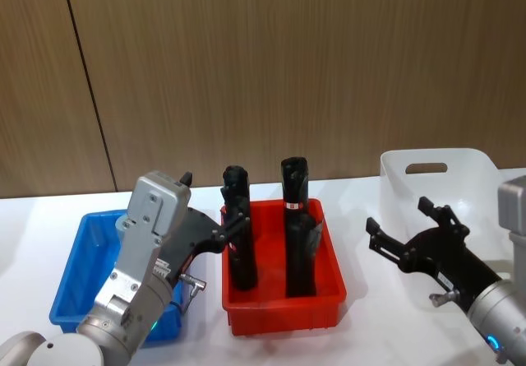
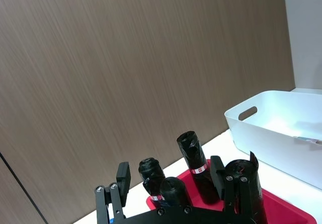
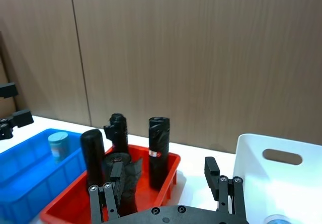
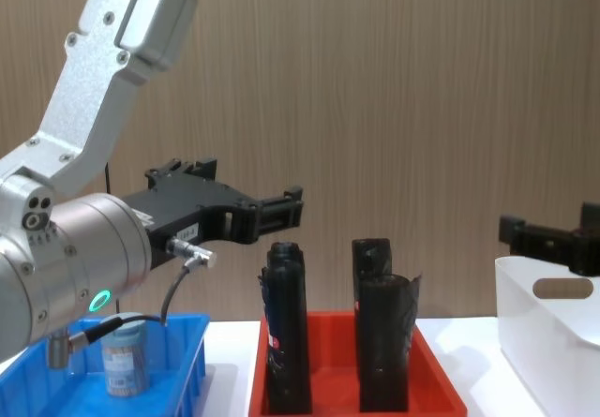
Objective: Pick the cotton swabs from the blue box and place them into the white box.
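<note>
Left gripper (image 2: 170,171), right gripper (image 3: 164,173) hover open — black rolls (image 1: 296,218), red tray (image 1: 283,312) between.

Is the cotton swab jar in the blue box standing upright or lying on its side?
Upright. The cotton swab jar stands inside the blue box, its round lid facing up.

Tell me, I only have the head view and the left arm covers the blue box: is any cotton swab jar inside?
Observer: Yes, the chest view shows one cotton swab jar upright in the blue box.
Operator: Is the left claw holding anything?
Observer: No, the left claw is open and empty.
Operator: Anything in the white box?
Observer: The right wrist view shows a pale round lid low inside the white box; likely a jar.
</note>
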